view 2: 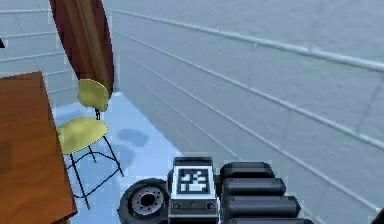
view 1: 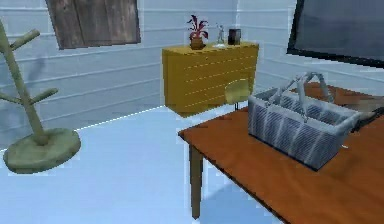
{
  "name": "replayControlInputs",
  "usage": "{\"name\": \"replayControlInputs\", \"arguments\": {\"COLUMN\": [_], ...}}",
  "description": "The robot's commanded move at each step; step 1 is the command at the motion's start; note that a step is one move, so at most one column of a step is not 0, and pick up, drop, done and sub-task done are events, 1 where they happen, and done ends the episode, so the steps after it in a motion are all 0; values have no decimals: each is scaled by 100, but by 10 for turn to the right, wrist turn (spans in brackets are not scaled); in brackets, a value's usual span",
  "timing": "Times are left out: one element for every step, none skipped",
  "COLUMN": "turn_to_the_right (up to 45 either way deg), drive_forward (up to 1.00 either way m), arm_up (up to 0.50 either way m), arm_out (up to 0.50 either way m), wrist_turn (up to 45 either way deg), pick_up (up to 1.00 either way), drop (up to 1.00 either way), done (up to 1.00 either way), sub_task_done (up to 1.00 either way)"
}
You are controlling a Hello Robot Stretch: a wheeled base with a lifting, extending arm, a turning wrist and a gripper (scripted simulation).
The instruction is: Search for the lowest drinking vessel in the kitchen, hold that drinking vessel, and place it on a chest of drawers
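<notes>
A yellow chest of drawers [view 1: 208, 75] stands against the far wall in the forward view. On its top are a potted plant [view 1: 196, 32], a small pale bottle-like thing [view 1: 220, 36] and a small dark thing [view 1: 234, 36]. At the bottom edge of the arm side view the arm lies drawn in, with a white marked square [view 2: 192, 181] on it. Left of the square sits the gripper's dark round body [view 2: 148, 200]. Its far end is cut by the edge, so I cannot tell whether it holds anything.
A brown table [view 1: 290, 175] with a grey basket [view 1: 300, 120] fills the forward view's right. Its edge [view 2: 30, 150] reappears at the arm side view's left beside a yellow chair [view 2: 85, 125]. A wooden coat tree [view 1: 35, 120] stands left. Pale floor lies between.
</notes>
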Motion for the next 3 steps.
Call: {"name": "replayControlInputs", "arguments": {"turn_to_the_right": [0, -240, 0], "drive_forward": [30, 0, 80], "arm_up": [0, 0, 0], "arm_out": [0, 0, 0], "wrist_turn": [0, 0, 0], "pick_up": [0, 0, 0], "drop": [0, 0, 0], "done": [0, 0, 0], "sub_task_done": [0, 0, 0]}}
